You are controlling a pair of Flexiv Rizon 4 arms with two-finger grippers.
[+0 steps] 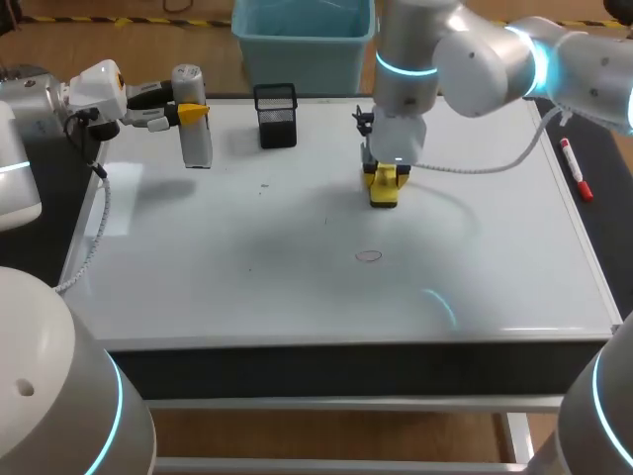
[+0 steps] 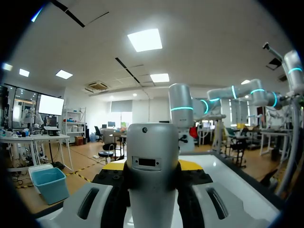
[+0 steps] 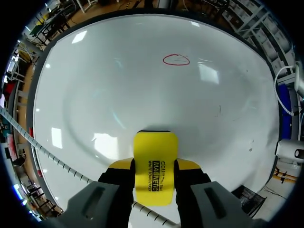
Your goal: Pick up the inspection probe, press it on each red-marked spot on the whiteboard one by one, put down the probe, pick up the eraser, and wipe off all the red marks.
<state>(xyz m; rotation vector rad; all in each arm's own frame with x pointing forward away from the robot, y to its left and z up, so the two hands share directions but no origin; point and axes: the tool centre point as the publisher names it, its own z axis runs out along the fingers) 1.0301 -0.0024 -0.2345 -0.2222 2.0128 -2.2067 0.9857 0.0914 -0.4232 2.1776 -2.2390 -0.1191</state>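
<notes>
The yellow eraser (image 3: 155, 166) carries print, a black label (image 3: 156, 176) with yellow lettering on its face.

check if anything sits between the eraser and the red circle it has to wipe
Nothing visible does. Only bare whiteboard lies between the eraser, held in the right gripper, and the red circle. The black mesh holder stands well aside.

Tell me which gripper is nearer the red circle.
Right. The right gripper is just beyond the red circle; the left gripper is far off at a corner of the whiteboard.
</notes>
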